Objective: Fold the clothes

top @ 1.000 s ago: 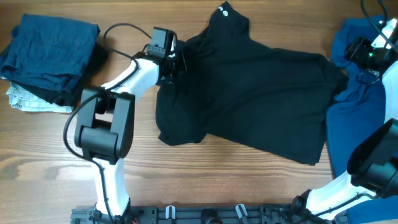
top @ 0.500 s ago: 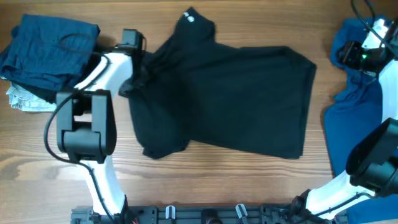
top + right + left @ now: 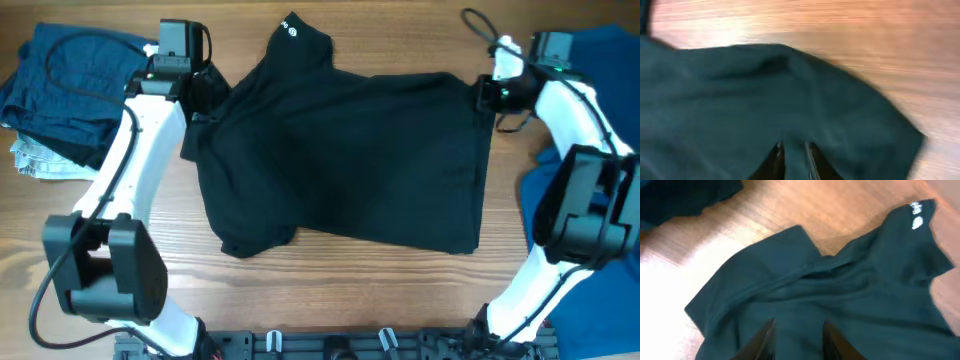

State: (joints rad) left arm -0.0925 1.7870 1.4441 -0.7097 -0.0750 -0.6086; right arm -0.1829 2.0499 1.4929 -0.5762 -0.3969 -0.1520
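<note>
The clothes (image 3: 350,160), a large black garment, lie spread across the middle of the table, with a white logo (image 3: 291,28) on the neck end at the back. My left gripper (image 3: 200,95) hovers over the garment's upper left edge. In the left wrist view its jaws (image 3: 799,321) stand apart above rumpled fabric (image 3: 840,295), holding nothing. My right gripper (image 3: 482,95) is at the garment's upper right corner. In the right wrist view its fingers (image 3: 793,144) stand close together above the black fabric (image 3: 740,100), with nothing between them.
A stack of dark navy folded garments (image 3: 70,90) sits at the far left on a pale cloth (image 3: 40,160). A blue cloth (image 3: 612,55) lies along the right edge. Bare wooden table (image 3: 350,300) runs along the front.
The black garment has slid left. My left gripper moved up and left and opened. My right gripper came left off the blue cloth to the garment's corner and closed.
</note>
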